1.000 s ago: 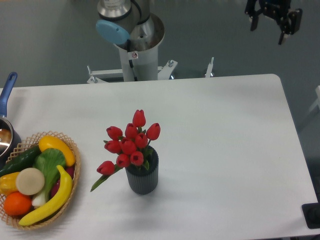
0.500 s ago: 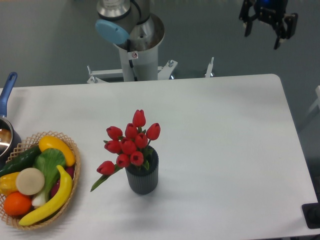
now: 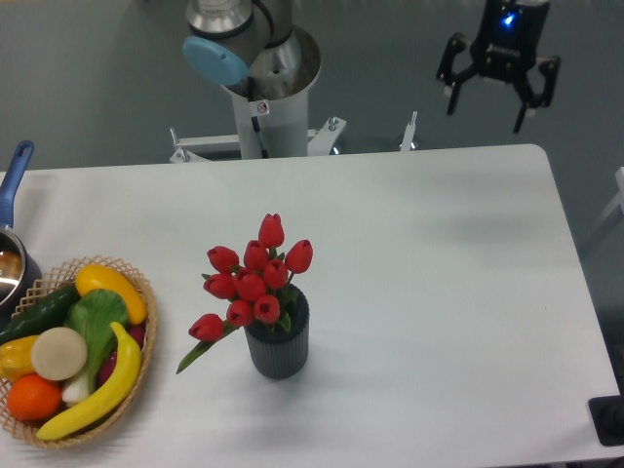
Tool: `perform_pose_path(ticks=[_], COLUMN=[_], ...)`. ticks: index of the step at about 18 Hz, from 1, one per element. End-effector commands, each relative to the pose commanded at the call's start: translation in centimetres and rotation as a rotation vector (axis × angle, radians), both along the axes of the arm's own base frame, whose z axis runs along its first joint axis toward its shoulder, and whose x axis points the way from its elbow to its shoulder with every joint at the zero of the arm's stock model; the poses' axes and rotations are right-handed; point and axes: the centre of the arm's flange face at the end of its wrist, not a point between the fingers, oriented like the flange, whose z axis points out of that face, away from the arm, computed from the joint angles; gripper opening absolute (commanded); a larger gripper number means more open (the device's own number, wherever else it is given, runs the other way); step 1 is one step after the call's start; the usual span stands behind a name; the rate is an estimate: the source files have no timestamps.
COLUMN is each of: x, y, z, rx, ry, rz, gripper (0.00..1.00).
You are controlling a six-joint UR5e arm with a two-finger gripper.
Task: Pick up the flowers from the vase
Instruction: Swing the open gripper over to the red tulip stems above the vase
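Tulips, red-budded and green-stemmed, sit nearest us in the dark ribbed vase, which stands upright toward the front of the white table, left of its middle. One bud droops low to the left on a leaf, outside the main cluster. Off to the left, close to the table's edge, we see a wicker basket of fruit and vegetables, near the vase but apart from it, and beyond it the blue handle of a pot. Farther back stands the shiny robot base. Farthest away, high above the table's rear right corner, hangs the gripper, its fingers spread wide with nothing between them, well apart from the flowers. We judge the reach has hardly begun. Our worries: the vase looks light and could tip or lift along with the stems if they bind in its mouth; closing on the buds instead of the stems could crush them; the drooping bud may be missed. Right of the vase the table lies open, so we would approach from there, away from the basket.
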Motion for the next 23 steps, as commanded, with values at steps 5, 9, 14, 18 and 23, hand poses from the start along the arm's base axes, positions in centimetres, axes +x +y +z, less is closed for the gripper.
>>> perform_pose_path(ticks=[5, 9, 14, 18, 23], x=[2.4, 4.3, 5.5, 6.6, 7.5], y=[3.7, 6.2, 8.4, 11.1, 14.3], z=[-2.8, -4.1, -4.9, -6.1, -7.7], rx=[0.041, 0.066, 0.215, 0.254, 0.313], ry=[0.016, 0.036, 0.016, 0.025, 0.006], rz=[-0.035, -0.095, -0.162, -0.258, -0.358], gripper=[1.00, 1.00, 1.00, 1.00, 1.00])
